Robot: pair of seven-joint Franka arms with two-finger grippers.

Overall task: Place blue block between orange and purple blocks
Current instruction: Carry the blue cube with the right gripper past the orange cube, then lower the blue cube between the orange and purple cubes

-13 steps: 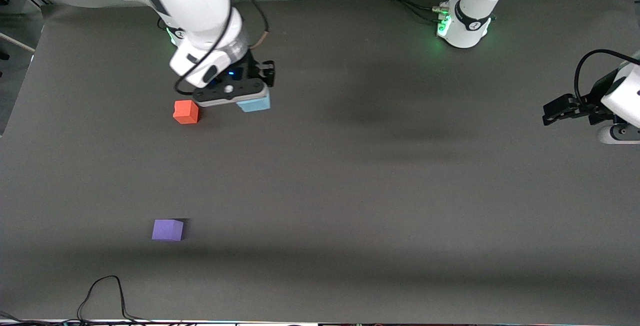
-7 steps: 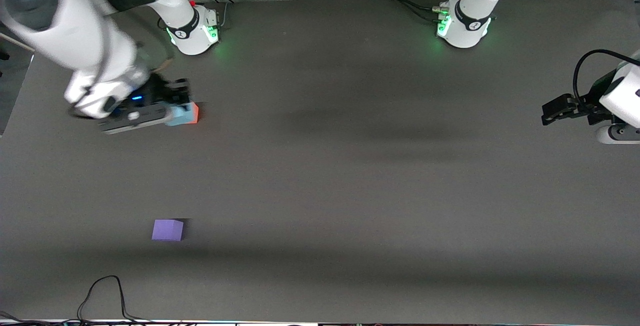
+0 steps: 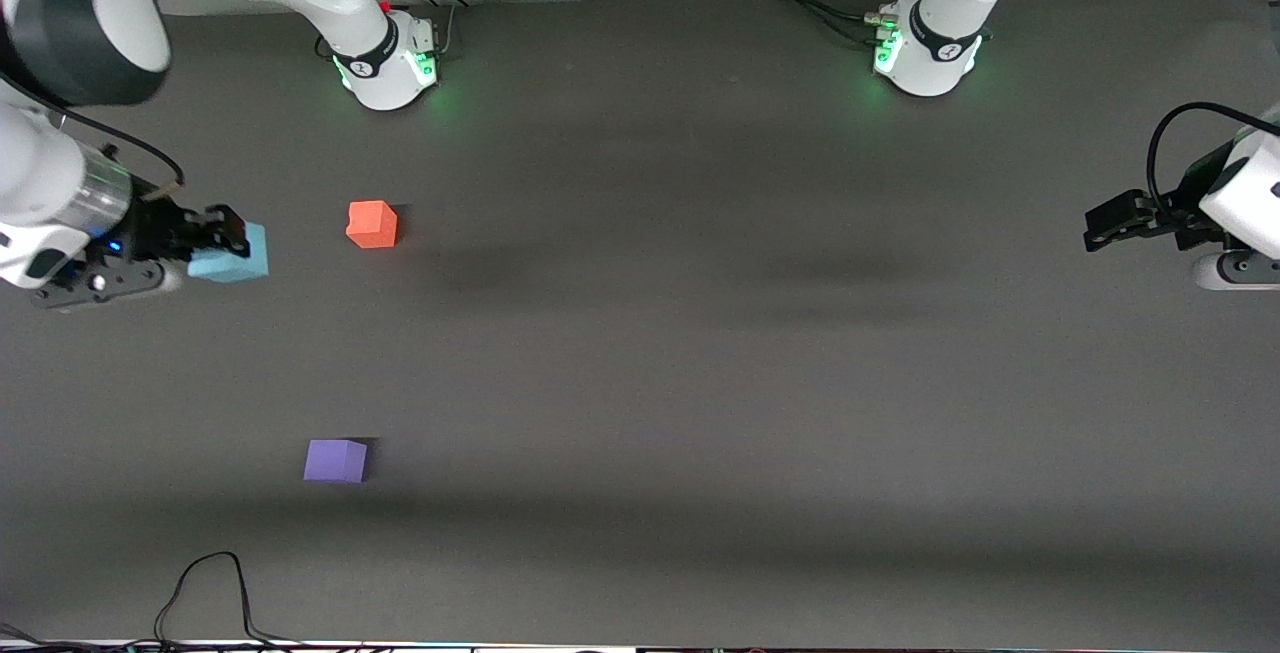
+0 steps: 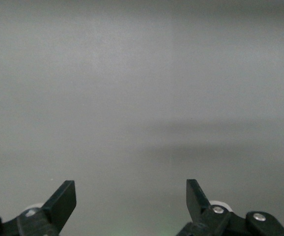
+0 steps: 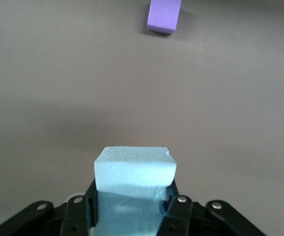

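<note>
My right gripper (image 3: 215, 251) is shut on the light blue block (image 3: 232, 255) and holds it in the air over the mat at the right arm's end, beside the orange block (image 3: 372, 224). The blue block fills the space between the fingers in the right wrist view (image 5: 134, 184). The purple block (image 3: 336, 460) lies on the mat nearer to the front camera than the orange block, and shows in the right wrist view (image 5: 164, 15). My left gripper (image 3: 1100, 225) is open and empty, waiting at the left arm's end; its fingers (image 4: 63, 201) frame bare mat.
The dark grey mat (image 3: 700, 353) covers the table. The two arm bases (image 3: 385, 58) stand along its edge farthest from the front camera. A black cable (image 3: 210, 593) loops on the mat at the edge nearest the front camera.
My right gripper has carried the blue block from beside the orange block past it toward the right arm's end of the table. The orange block is uncovered again. The left arm has not moved.
</note>
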